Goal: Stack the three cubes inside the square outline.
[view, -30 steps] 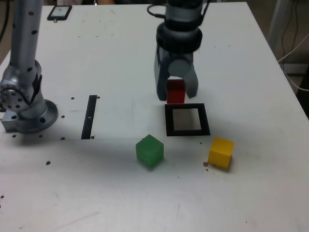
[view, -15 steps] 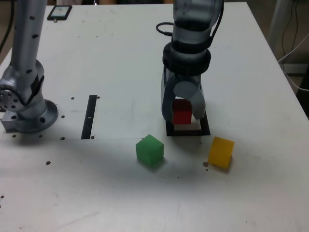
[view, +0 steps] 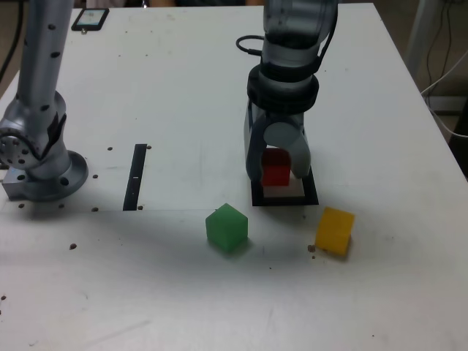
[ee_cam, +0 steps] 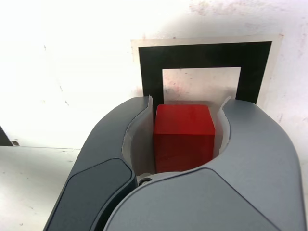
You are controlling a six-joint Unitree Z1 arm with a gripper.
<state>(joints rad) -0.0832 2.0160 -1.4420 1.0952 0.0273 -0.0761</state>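
White desk (view: pixel 168 88) carries your landmark, the square outline (view: pixel 311 197). Your gripper (view: pixel 277 170) hangs over it, clamped on the red cube (view: pixel 276 167) so that cube can start the stack. Green cube (view: pixel 227 228) and yellow cube (view: pixel 335 230) wait just outside the outline.

The red cube (view: pixel 276 167) is sitting upright between two grey fingers (view: pixel 254 157), directly above the square outline (view: pixel 284 197). The outline, a black frame with a white centre, is lying flat on the table. The green cube (view: pixel 227 228) is resting near the outline's front corner on the exterior view's left. The yellow cube (view: pixel 335 230) is resting, slightly tilted, just off the opposite front corner.
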